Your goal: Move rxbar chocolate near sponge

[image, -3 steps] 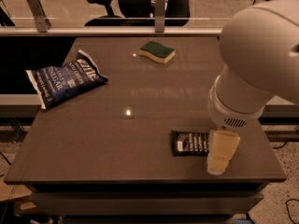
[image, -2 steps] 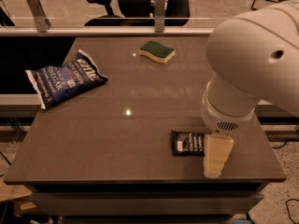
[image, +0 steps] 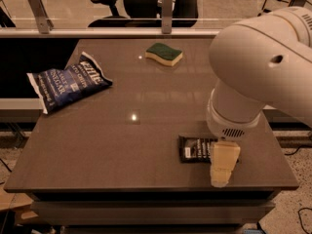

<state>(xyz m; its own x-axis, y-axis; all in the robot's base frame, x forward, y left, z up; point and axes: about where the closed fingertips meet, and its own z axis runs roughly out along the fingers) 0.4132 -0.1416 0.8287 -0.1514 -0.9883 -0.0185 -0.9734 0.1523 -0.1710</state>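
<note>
The surface is being viewed by the one camera from above its near edge. The camera is being aimed downward and toward the far edge, where the sponge is lying. Nearly the whole top is being taken in from fairly close. The right side is being partly blocked by the arm. The gripper is being seen by the near right corner, at the rxbar chocolate.

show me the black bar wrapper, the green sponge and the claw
small flat black rxbar chocolate wrapper (image: 195, 149), camera view, on its lettered face
wavy green-topped yellow sponge (image: 164, 52), camera view, on its green top
pale claw (image: 223, 169), camera view, on its tip, at the wrapper's right end
</note>
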